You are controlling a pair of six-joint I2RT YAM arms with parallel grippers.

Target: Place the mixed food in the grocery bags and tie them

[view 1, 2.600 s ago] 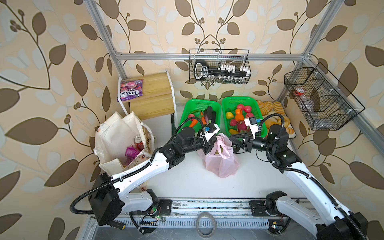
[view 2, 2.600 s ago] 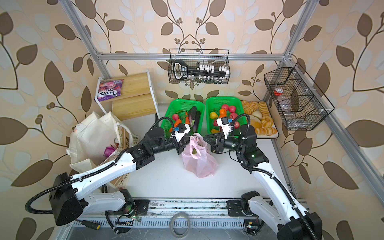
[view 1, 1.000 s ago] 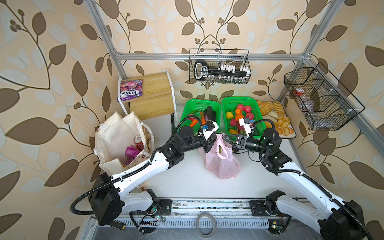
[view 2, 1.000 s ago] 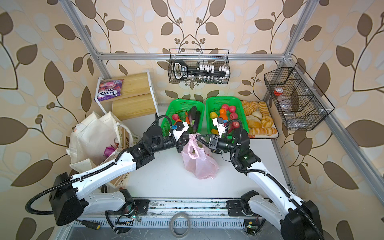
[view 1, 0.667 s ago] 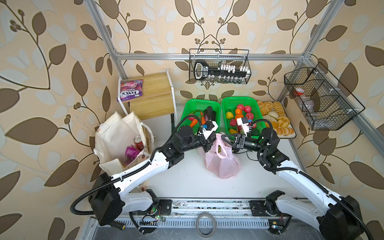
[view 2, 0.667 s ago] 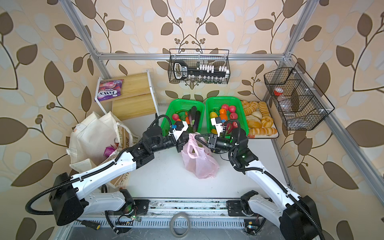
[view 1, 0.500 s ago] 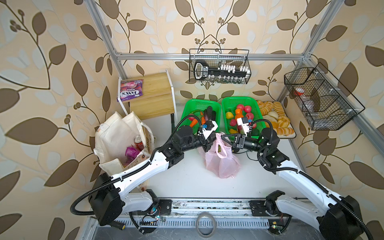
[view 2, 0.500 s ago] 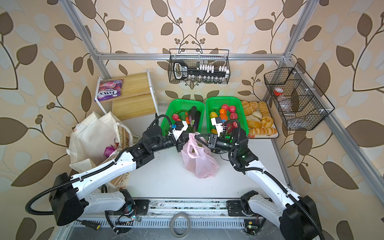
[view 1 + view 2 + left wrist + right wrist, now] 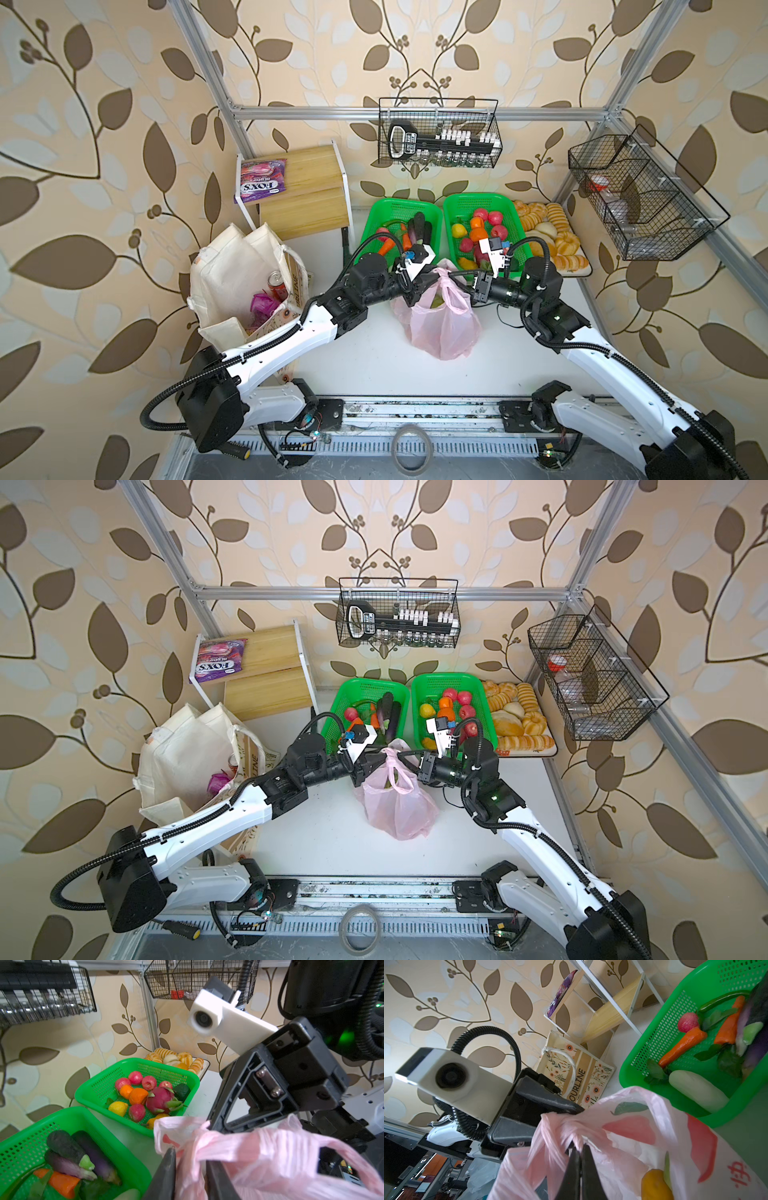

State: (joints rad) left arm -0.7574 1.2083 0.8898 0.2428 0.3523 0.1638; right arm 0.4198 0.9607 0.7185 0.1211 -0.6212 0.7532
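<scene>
- Leaf-papered walls on three sides; white tabletop (image 9: 374, 365) below, in both top views.
- Pink plastic bag (image 9: 442, 328) (image 9: 395, 808): stands mid-table, just near of the two green baskets (image 9: 399, 202); bulges with contents, handles gathered into a twist at the top.
- Left gripper (image 9: 424, 282) (image 9: 190, 1157): reaches in from the left to the top of that bag; jaws parted a little, bunched handle plastic lying between the fingers.
- Right gripper (image 9: 455, 274) (image 9: 577, 1147): comes in from the right, facing the left one; clenched on the twisted pink handle, fingers pressed together with plastic at the tips.
- Canvas tote (image 9: 232, 270): stands open at the left edge of the table, well apart from the plastic one; holds a red soda can (image 9: 277, 282) upright and a purple packet (image 9: 262, 301) beside it.
- Purple FOX'S packet (image 9: 262, 180): lies on the wooden shelf (image 9: 311, 178), far left.
- Bread (image 9: 548, 232): fills a tray at far right, beside the baskets.
- Through the pink plastic, in the right wrist view: yellow-orange lump, kind not clear.
</scene>
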